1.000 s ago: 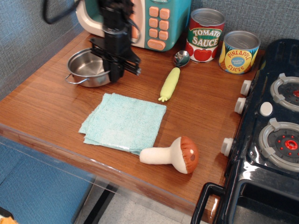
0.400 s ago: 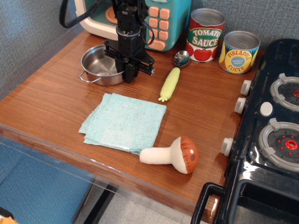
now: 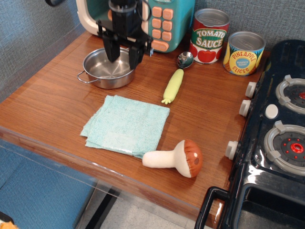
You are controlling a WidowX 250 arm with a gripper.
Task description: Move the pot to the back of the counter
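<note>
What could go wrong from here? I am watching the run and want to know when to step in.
1. The open fingers are still close to the pot; rising crookedly could snag and tip it.
2. The toy microwave stands right behind the gripper, so the arm may knock it.

Colour and pattern check for you, operator.
You have a shiny silver pot [image 3: 108, 70] on a brown wood-grain surface [image 3: 57, 102], under a black hand [image 3: 123, 53]. You also have a pale teal cloth [image 3: 127, 125], a spoon with a yellow-green handle, a cream mushroom with a brown cap [image 3: 177, 157], a red-and-green tomato sauce tin [image 3: 209, 36], a yellow-and-blue pineapple tin [image 3: 243, 53] and a black stove [image 3: 274, 138].
</note>
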